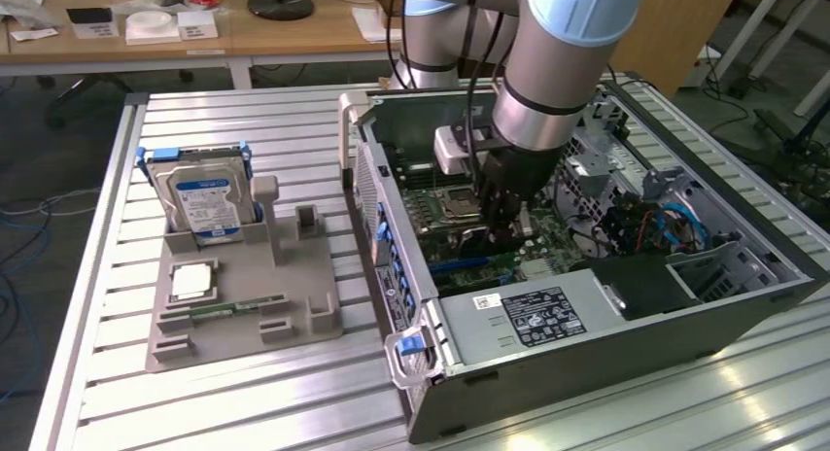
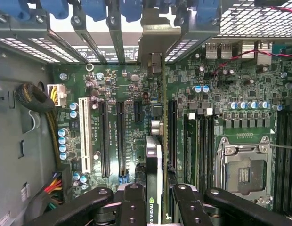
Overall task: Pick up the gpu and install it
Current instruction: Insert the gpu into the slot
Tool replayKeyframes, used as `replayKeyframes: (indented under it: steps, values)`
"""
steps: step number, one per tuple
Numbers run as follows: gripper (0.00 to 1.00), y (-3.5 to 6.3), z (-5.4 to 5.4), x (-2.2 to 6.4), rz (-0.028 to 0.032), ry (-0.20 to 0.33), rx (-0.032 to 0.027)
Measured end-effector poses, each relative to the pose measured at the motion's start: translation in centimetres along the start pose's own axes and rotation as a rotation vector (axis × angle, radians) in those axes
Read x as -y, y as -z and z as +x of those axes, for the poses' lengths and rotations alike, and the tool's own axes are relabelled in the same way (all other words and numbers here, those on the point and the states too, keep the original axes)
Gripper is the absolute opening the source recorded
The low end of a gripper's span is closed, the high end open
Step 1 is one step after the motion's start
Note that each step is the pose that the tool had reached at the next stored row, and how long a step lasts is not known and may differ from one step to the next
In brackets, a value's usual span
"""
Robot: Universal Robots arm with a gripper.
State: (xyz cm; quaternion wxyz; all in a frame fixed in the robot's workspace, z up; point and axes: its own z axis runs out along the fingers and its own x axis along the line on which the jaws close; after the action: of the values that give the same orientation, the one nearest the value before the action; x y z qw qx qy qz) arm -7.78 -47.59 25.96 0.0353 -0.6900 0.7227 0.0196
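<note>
My gripper [image 1: 501,229] reaches down inside the open computer case [image 1: 389,227], over the green motherboard [image 2: 127,94]. It is shut on the gpu [image 2: 154,155], a thin card seen edge-on between the black fingers [image 2: 132,202] in the wrist view. The card stands upright along the motherboard, between the two black expansion slots [image 2: 121,139] and the memory slots [image 2: 202,141]. Its metal bracket end [image 2: 153,47] meets the rear slot openings of the case. In the exterior view the gpu [image 1: 477,243] shows as a dark piece below the fingers, low over the board. Whether it sits in a slot I cannot tell.
A grey holder [image 1: 247,315] on the slatted table carries a silver hard drive with a blue label [image 1: 208,203], a processor chip [image 1: 192,281] and a green memory stick [image 1: 240,307]. Inside the case are the processor socket [image 2: 245,172], the power supply [image 1: 538,315] and cable bundles [image 1: 648,223].
</note>
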Motion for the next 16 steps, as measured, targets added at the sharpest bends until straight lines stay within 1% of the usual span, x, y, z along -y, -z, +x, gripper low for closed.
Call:
replayKeyframes:
  steps: [16]
  values:
    - [0.27,-0.18,-0.10,-0.50,0.0003,-0.003,0.0000]
